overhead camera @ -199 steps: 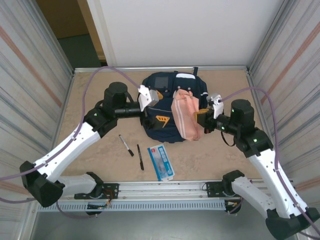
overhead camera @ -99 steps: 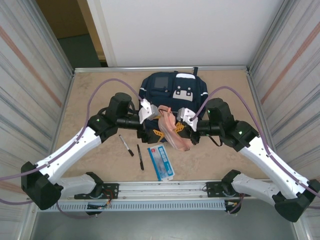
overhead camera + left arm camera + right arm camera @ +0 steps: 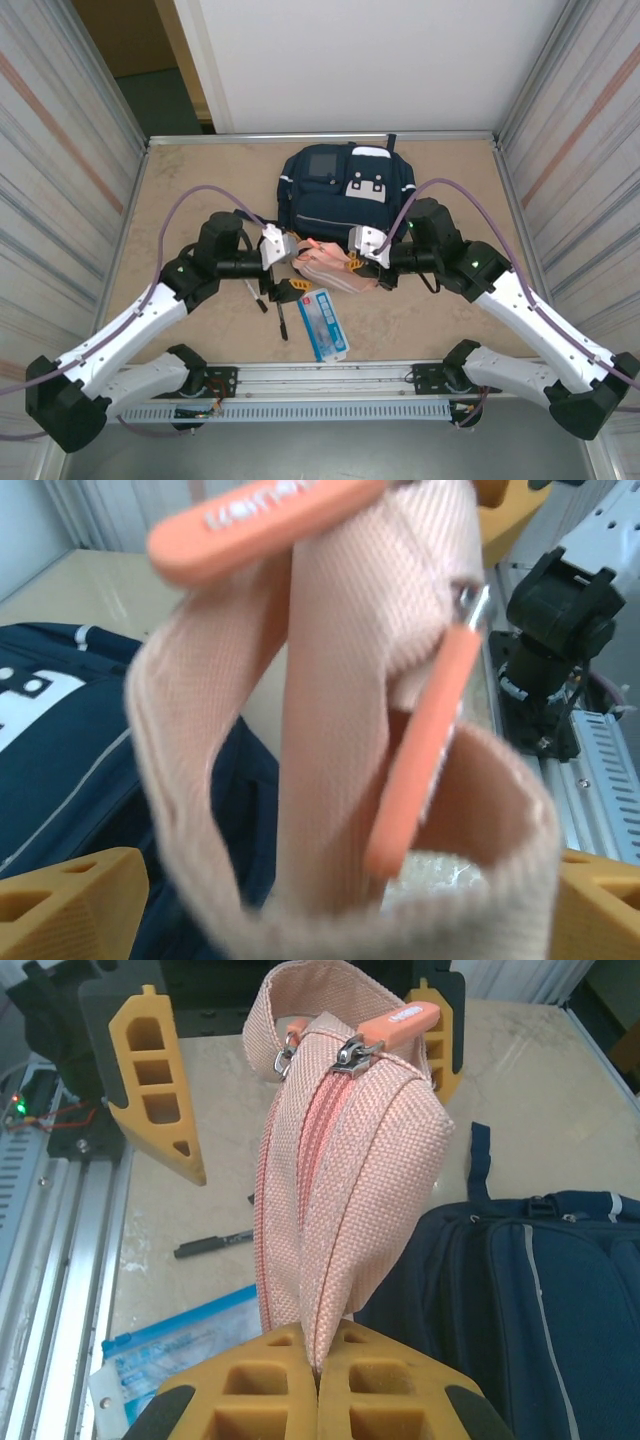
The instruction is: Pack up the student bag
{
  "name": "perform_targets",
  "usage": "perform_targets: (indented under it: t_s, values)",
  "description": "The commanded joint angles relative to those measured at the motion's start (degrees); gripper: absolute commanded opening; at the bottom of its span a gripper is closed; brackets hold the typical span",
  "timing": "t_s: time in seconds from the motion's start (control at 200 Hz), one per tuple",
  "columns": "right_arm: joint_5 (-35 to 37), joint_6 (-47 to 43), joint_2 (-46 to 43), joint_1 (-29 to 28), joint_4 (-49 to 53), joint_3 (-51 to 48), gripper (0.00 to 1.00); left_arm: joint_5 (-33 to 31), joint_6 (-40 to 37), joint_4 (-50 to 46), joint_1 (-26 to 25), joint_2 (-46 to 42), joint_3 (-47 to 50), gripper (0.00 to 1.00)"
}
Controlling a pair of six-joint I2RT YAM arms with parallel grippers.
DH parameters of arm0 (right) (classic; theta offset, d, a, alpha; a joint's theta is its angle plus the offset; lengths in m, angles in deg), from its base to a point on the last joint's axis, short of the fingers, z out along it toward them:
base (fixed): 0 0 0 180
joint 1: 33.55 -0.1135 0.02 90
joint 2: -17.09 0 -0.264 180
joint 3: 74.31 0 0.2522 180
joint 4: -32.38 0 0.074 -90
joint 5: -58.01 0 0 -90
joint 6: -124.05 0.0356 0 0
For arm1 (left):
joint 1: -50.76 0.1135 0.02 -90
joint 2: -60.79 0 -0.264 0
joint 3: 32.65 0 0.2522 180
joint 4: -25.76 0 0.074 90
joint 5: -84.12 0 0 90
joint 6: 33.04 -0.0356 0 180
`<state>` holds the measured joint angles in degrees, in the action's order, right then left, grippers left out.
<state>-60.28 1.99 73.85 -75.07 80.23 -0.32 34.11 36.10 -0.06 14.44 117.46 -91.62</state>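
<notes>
The student bag (image 3: pixel 345 190) lies flat at the back middle of the table, navy with white patches; it also shows as the student bag (image 3: pixel 530 1290) and the student bag (image 3: pixel 60 740). A pink pouch (image 3: pixel 328 265) hangs in front of it between both grippers. My right gripper (image 3: pixel 318 1360) is shut on one end of the pink pouch (image 3: pixel 340 1190). My left gripper (image 3: pixel 335 900) stands open, its yellow fingers (image 3: pixel 155 1080) on either side of the pouch's far end, where the orange zip pulls (image 3: pixel 420 750) dangle. In the top view my left gripper (image 3: pixel 298 272) faces my right gripper (image 3: pixel 354 262).
Two black pens (image 3: pixel 281 318) and a blue-and-white packet (image 3: pixel 322 323) lie on the table near the front edge, below the pouch. The metal rail (image 3: pixel 330 380) runs along the front. Corrugated walls close in both sides.
Both arms have drawn toward the front. The right gripper carried the pouch off the bag to the space before it. The left gripper came around the pouch's free end and narrowed slightly.
</notes>
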Motion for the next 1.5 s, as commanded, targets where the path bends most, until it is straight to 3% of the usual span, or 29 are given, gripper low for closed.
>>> perform_targets:
  t_s: [0.0,0.095,0.15,0.236,0.331,0.396,0.461,0.551,0.656,0.822,0.917,1.298,1.498]
  values:
    - [-0.5,-1.7,1.8,-1.0,-2.2,1.2,0.0,7.8,0.0,1.2,0.0,2.8,-3.2,0.7]
    - [0.3,-2.0,2.2,-1.0,-4.7,0.0,0.0,10.9,-0.5,-3.7,0.2,5.1,-6.6,0.3]
    - [2.2,-1.5,2.7,-0.8,-5.1,0.1,0.0,12.1,-0.1,-5.2,0.6,5.9,-7.3,0.0]
    - [3.9,0.1,3.3,0.2,-6.2,-0.5,0.07,11.6,3.3,-4.7,2.1,5.9,-6.2,0.0]
    - [3.4,1.0,3.0,2.3,-8.4,-2.5,0.24,12.7,10.2,-5.9,6.6,4.9,-5.4,0.0]
    - [2.5,2.8,3.3,5.6,-8.9,-2.8,0.28,14.3,16.9,-5.6,10.8,3.5,-4.5,0.0]
    - [0.1,4.3,4.1,10.5,-8.9,-2.9,0.32,10.6,26.7,-6.0,15.1,2.2,-3.6,0.0]
    - [-2.5,5.0,6.6,16.4,-8.7,-3.3,0.42,2.7,40.1,-14.5,20.7,2.4,-4.8,0.0]
    - [2.2,2.9,11.2,17.4,-6.9,-1.9,0.45,7.6,46.7,-21.4,28.0,4.4,-4.3,0.0]
    - [3.1,-1.7,21.1,13.1,-4.5,3.0,0.49,6.3,47.7,-33.8,40.6,4.9,-3.9,0.0]
    - [3.5,-1.1,26.6,11.7,-6.4,5.0,0.51,5.1,46.8,-35.0,45.5,2.8,-2.6,0.0]
    - [23.3,-6.7,43.6,6.3,-15.7,9.1,0.55,13.3,44.3,-36.7,46.0,1.2,-1.2,0.0]
    - [21.6,-6.1,43.5,6.6,-17.4,8.2,0.48,13.1,44.9,-37.1,46.0,-0.2,-0.3,0.0]
